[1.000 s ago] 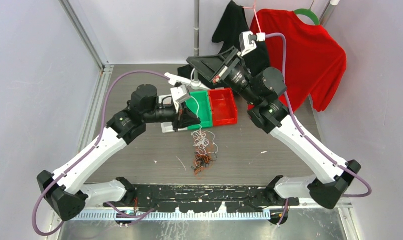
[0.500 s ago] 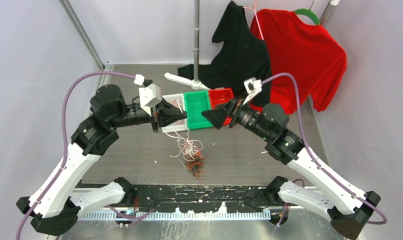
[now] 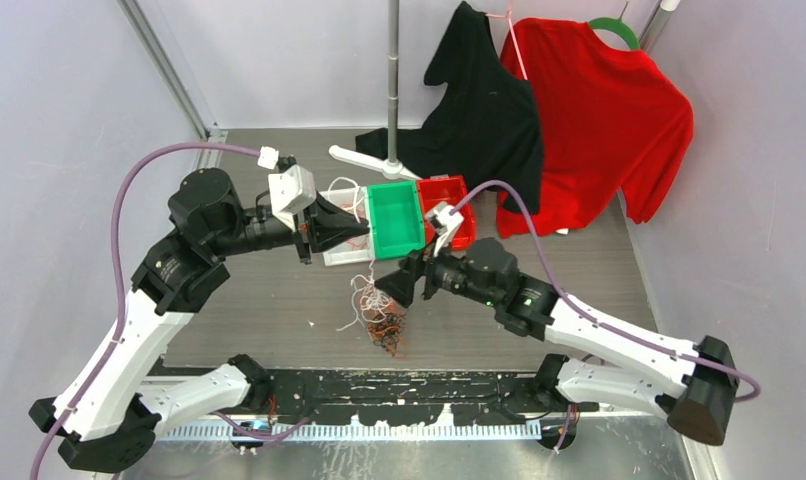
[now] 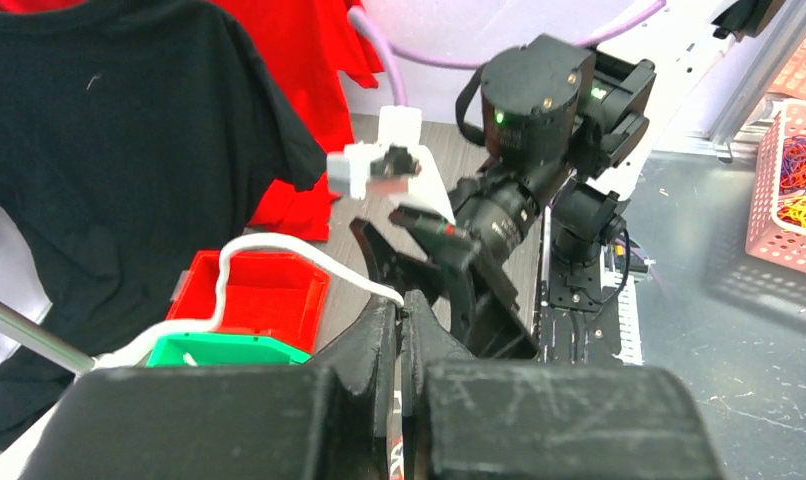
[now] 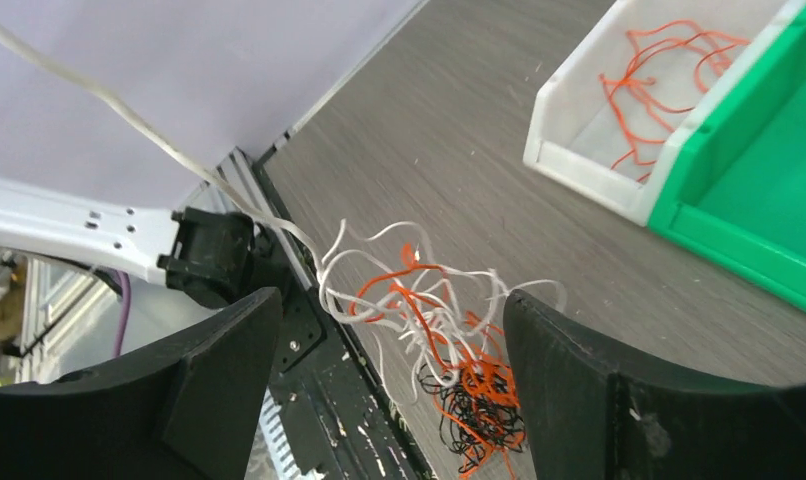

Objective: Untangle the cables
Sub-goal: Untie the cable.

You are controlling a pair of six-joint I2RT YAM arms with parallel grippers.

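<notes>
Covering the work area is a dark, wood-grained table (image 3: 279, 300), enclosed by pale lilac walls (image 3: 79, 150) with metal frame posts at the corners. A stand pole (image 3: 393, 80) rises at the rear centre. To its right hang a black shirt (image 3: 484, 110) and a red shirt (image 3: 609, 110).

At mid-table a white bin (image 3: 341, 255), a green bin (image 3: 399, 247) and a red bin (image 3: 466, 228) sit side by side. The white bin holds a few loose orange wires (image 5: 669, 90).

The cables (image 3: 384, 325) lie in a mixed heap of white, orange and black on the table, just in front of the bins.

The left gripper (image 3: 357, 231) is above the white bin, its jaws closed tight on a white cable (image 4: 269, 243) that trails down to the heap. The right gripper (image 3: 394, 290) hangs directly over the heap with its jaws spread wide, gripping nothing.
</notes>
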